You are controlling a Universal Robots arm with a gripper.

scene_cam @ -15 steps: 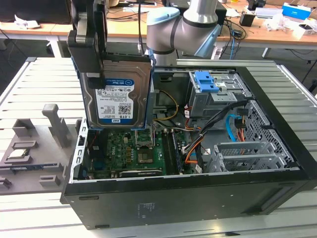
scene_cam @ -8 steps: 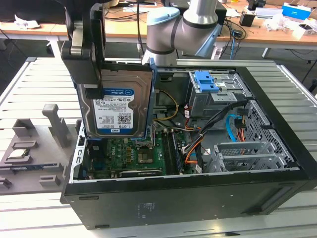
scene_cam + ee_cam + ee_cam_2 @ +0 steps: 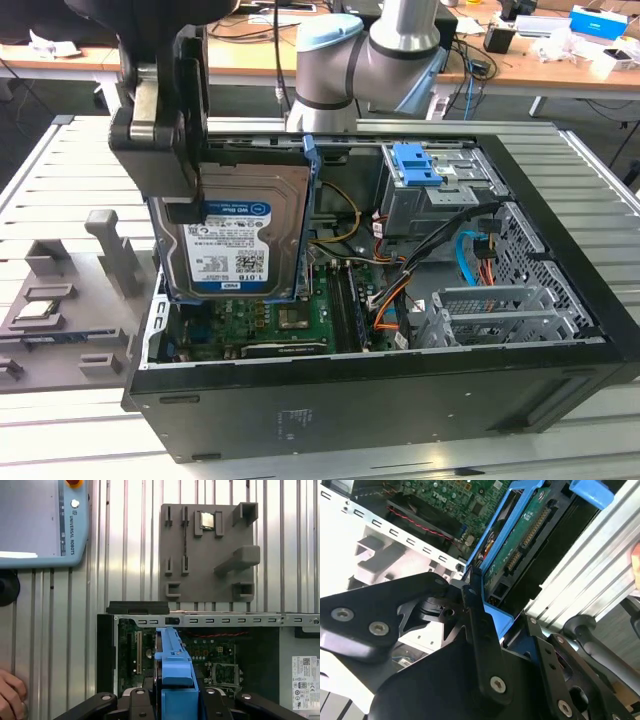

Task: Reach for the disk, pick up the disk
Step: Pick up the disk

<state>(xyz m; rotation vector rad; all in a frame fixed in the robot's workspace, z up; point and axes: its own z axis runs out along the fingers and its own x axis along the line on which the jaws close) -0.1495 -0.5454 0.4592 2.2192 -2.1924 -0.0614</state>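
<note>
The gripper (image 3: 185, 215) is clamped on the disk (image 3: 235, 240), holding it upright above the open computer case (image 3: 400, 400) so that it clears the parts inside.

a white-and-blue barcode label (image 3: 225, 245) with small print sits on the disk (image 3: 250, 185). a line of print runs along the pendant (image 3: 45, 525) edge. a white barcode sticker (image 3: 305, 676) sits on the case (image 3: 295, 645).
</note>
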